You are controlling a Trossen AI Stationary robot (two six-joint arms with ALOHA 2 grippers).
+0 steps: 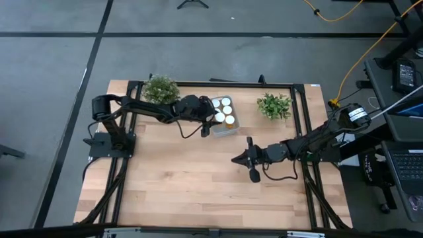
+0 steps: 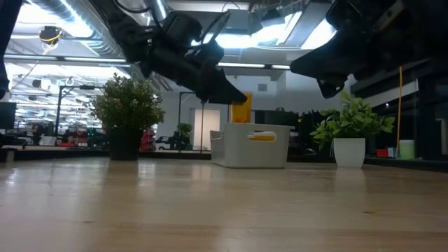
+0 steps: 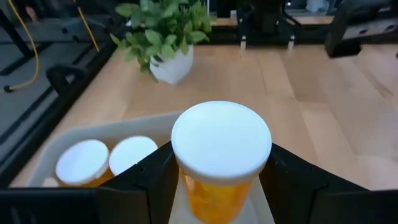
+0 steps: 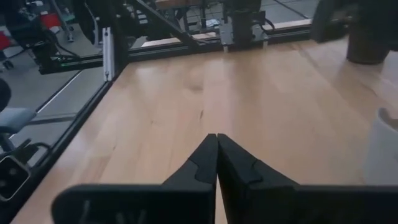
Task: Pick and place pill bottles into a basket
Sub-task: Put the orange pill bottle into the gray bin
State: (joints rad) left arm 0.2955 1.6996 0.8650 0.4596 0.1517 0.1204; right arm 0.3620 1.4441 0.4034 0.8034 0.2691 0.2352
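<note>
My left pincer (image 3: 217, 186) grips a bottle (image 3: 221, 155) over the basket (image 1: 223, 125) near the desk's (image 1: 198, 178) far edge, its lower half hidden. Right pincer (image 4: 216, 158) closed, empty, mid-desk.

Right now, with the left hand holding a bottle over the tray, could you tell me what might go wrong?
The left hand carries its pill bottle above the basket, where capped bottles already stand; released off-centre, it could land on a cap and tip. The hand hangs near the basket rim and might nudge it.
</note>
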